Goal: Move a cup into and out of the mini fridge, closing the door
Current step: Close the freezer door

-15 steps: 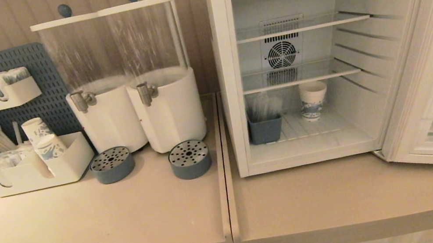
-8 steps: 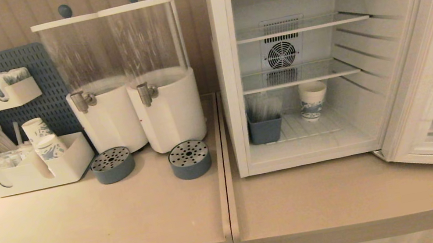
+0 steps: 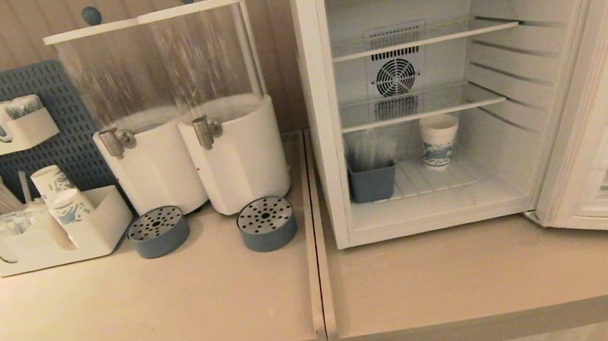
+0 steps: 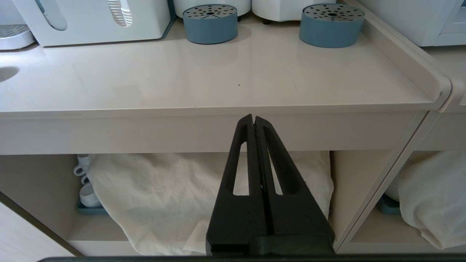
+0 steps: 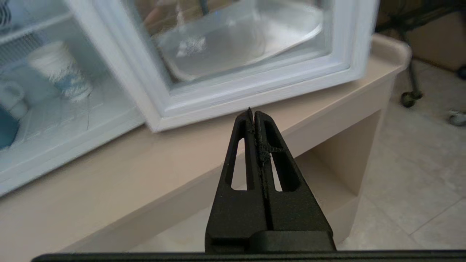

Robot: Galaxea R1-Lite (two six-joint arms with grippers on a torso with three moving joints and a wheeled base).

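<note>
The mini fridge (image 3: 328, 97) is standing on the right-hand bench (image 3: 486, 282) with the door (image 3: 607, 79) swung wide open toward the right. The cup (image 3: 439, 140) is sitting upright on the fridge's bottom wire rack, under the lower shelf, near a blue container (image 3: 373, 180) holding clear sleeves. Neither arm is appearing in the head view. The left tool (image 4: 253, 120) is hanging below the front edge of the left bench (image 4: 218, 80), its fingers (image 4: 240, 163) pressed together and gripping nothing. The right tool (image 5: 252, 113) is pointing at the lower corner of the open door from in front of the bench edge, apart from it, its fingers (image 5: 280, 160) likewise pressed together and empty. On the left bench two drink dispensers (image 3: 187, 110) are standing above two round blue drip trays (image 3: 266, 223), beside a white organiser (image 3: 47, 240) holding stacked paper cups (image 3: 61, 194).
</note>
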